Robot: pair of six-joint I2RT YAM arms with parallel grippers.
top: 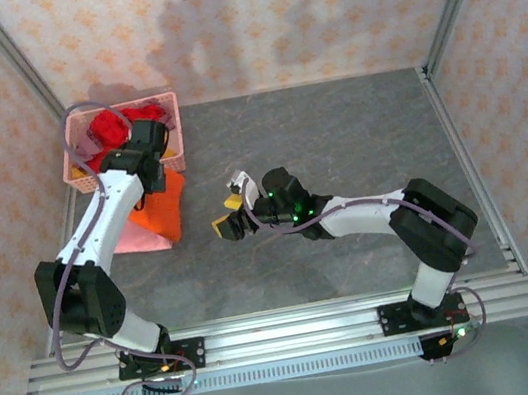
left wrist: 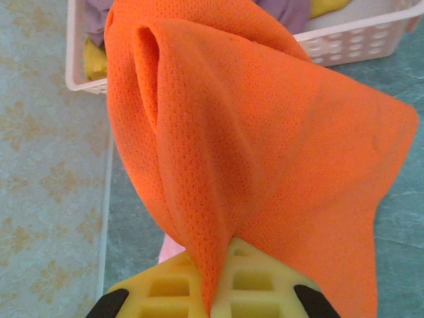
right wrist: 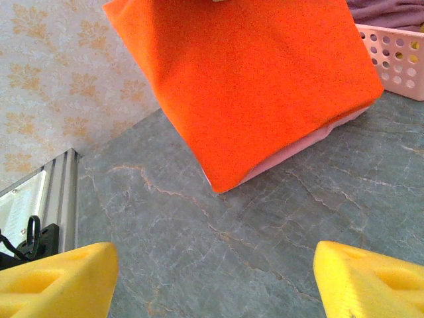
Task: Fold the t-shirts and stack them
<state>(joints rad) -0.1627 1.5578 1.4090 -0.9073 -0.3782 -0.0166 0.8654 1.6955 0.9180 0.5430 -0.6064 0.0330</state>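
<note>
Toward ten o'clock on the grey, stone-veined counter [top: 335, 135], the left arm stretches up from its base at seven o'clock. Its elbow is bent and its wrist is over the near rim of a pink plastic lattice basket [left wrist: 358, 41]. The left claw [left wrist: 215, 288] is pinched tight on a fold of the orange t-shirt [left wrist: 265, 165], a soft open-mesh knit spreading in a broad, creased sheet from the yellow foam pads [left wrist: 165, 291]. Its far edge lies over the light pink t-shirt [top: 139, 241], which lies on the counter at six o'clock of the basket. The right arm folds low across the counter, pointing to nine o'clock. The right claw [top: 232, 215] stands wide and holds nothing, near the orange cloth but apart from it. Inside the basket lie a crumpled red t-shirt [top: 110, 127], a yellow t-shirt [left wrist: 93, 59] and a mauve t-shirt [left wrist: 291, 10].
</note>
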